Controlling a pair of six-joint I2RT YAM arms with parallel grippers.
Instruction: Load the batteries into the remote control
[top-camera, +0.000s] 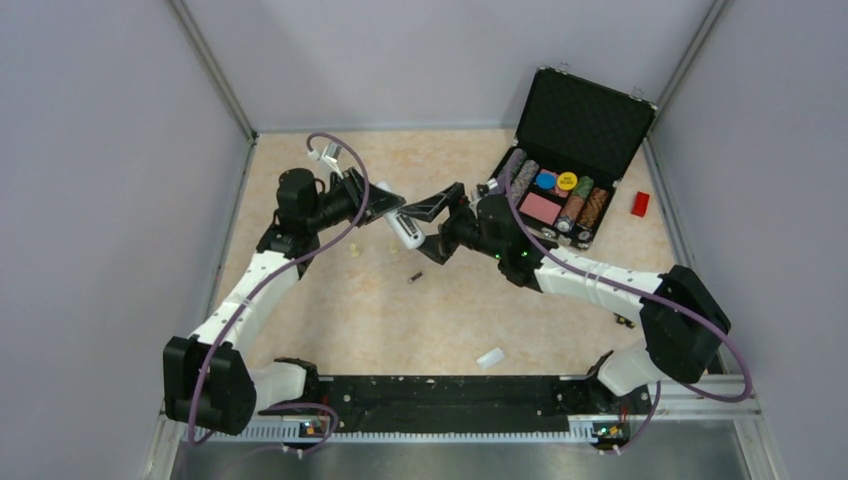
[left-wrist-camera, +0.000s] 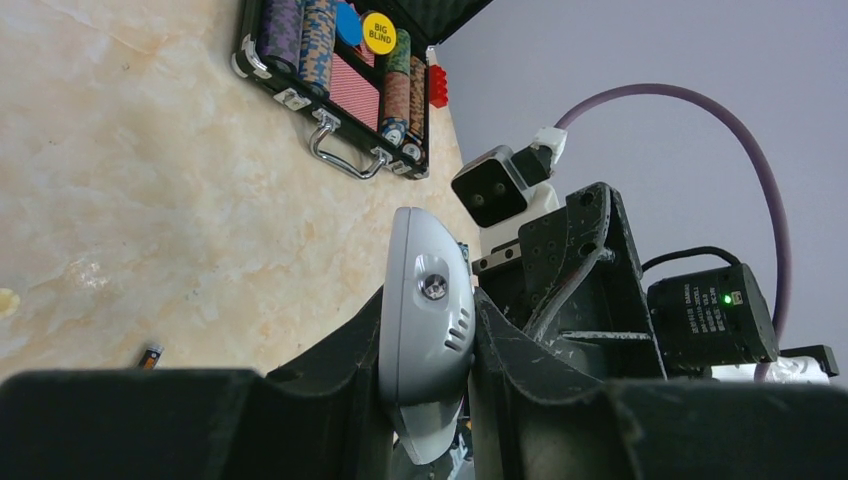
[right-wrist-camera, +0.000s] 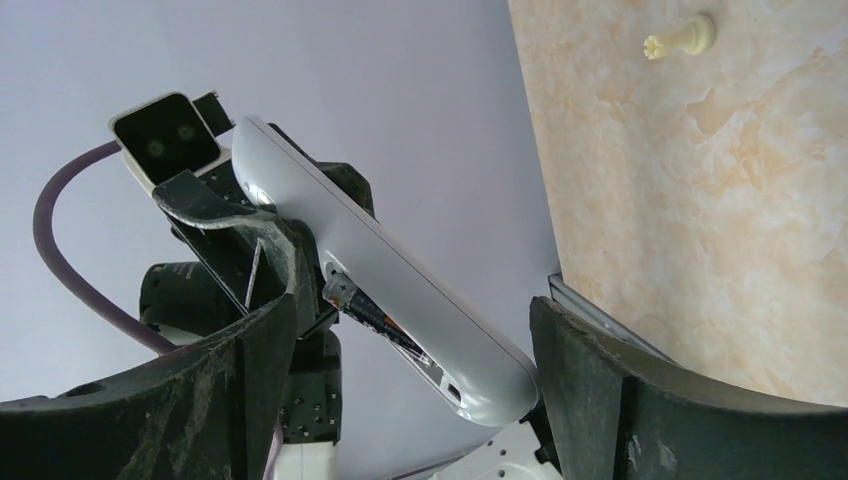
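Observation:
My left gripper is shut on the white remote control and holds it above the table; in the left wrist view the remote sits clamped between the jaws of that gripper. My right gripper is open, its jaws on either side of the remote's free end. In the right wrist view the remote lies between the wide-open fingers, with one battery partly in its open compartment. A second battery lies on the table and also shows in the left wrist view.
An open black poker chip case stands at the back right, with a red block beside it. A loose white cover piece lies near the front. Cream pegs lie under the left arm; one shows in the right wrist view.

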